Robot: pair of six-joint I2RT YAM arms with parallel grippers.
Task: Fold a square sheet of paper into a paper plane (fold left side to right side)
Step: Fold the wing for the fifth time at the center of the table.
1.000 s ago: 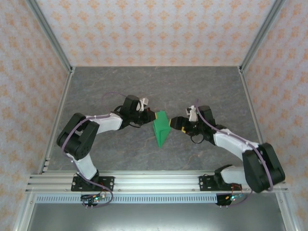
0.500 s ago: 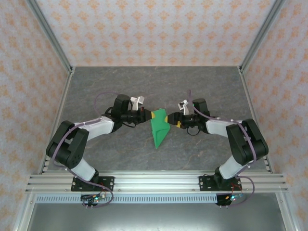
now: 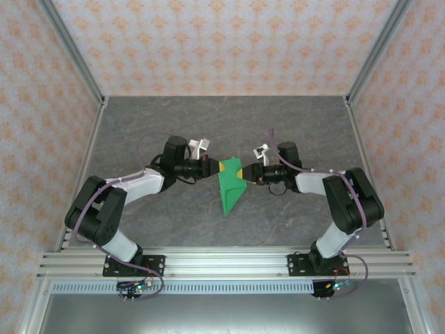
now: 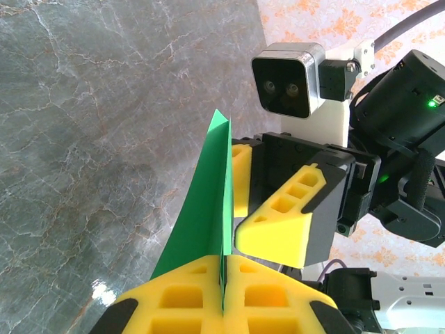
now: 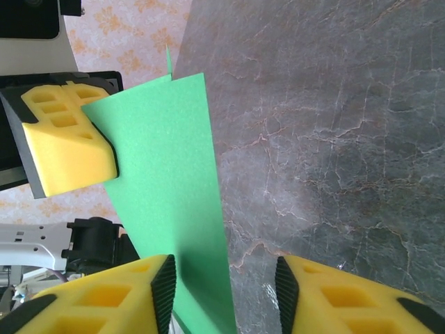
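Observation:
The square sheet of paper (image 3: 230,186) is a bright green creased shape whose point faces the near edge. It is held in mid-table by its wide far end. My left gripper (image 3: 217,167) is shut on that end from the left; in the left wrist view its yellow pads (image 4: 174,299) pinch the paper (image 4: 201,209) edge-on. My right gripper (image 3: 246,172) reaches in from the right. In the right wrist view its jaws (image 5: 226,296) stand apart around the paper's edge (image 5: 174,181), the left pad (image 5: 164,285) against the sheet and a gap to the other pad.
The grey marbled table (image 3: 292,125) has free room on all sides of the paper. Metal posts and patterned walls (image 3: 222,42) close it in. Both arm bases sit on the rail (image 3: 222,263) at the near edge.
The left arm has risen a little and the right has reached in toward the paper. The right gripper has moved onto the sheet's right edge and its jaws have narrowed. The left gripper has stayed shut on the paper.

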